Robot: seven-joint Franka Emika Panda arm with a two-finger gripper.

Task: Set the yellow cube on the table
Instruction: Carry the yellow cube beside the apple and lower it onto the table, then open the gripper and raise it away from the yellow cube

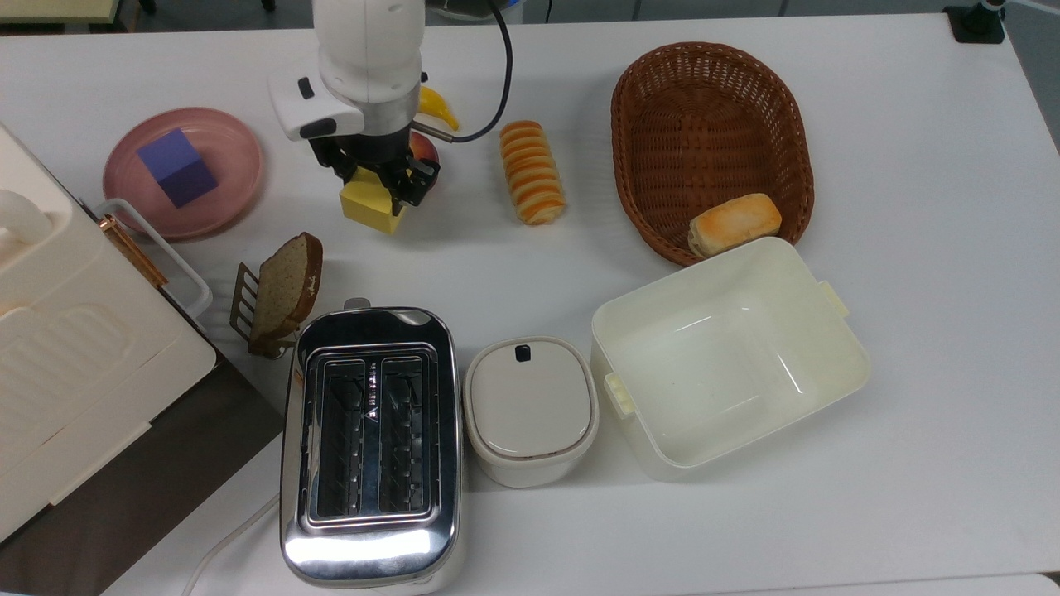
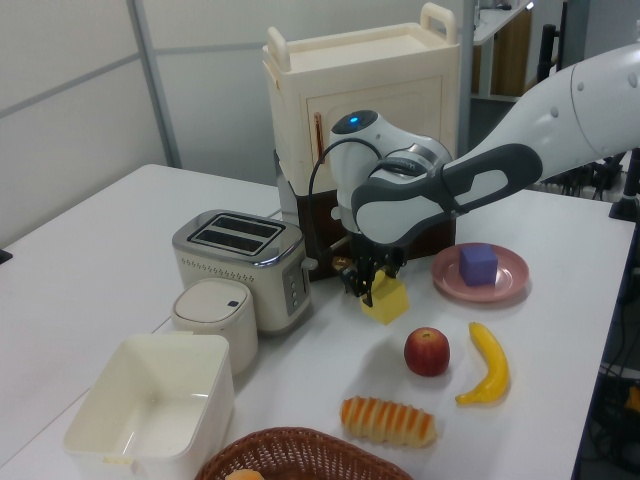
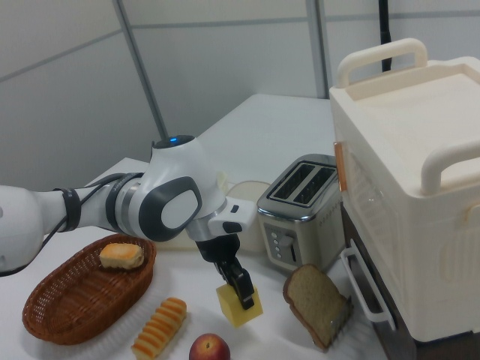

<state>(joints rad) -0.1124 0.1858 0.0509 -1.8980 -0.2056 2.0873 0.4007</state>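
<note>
The fingers (image 1: 383, 192) pinch the yellow cube (image 1: 370, 207), tilted, low over the white worktop (image 1: 911, 165), just beside the peach (image 2: 427, 351) and near the bread slice (image 1: 286, 285)

Broad white tabletop (image 1: 911, 463) carrying chrome toaster (image 1: 370, 447), brown wicker basket (image 1: 710, 141), round pink plate (image 1: 184, 171), open cream plastic box (image 1: 729, 358); yellow cube (image 1: 373, 207) still held above the table.

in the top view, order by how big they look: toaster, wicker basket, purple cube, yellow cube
1. toaster, though it sits taller, nearer the camera
2. wicker basket, close behind
3. purple cube
4. yellow cube, partly hidden by the gripper, so unsure
</note>
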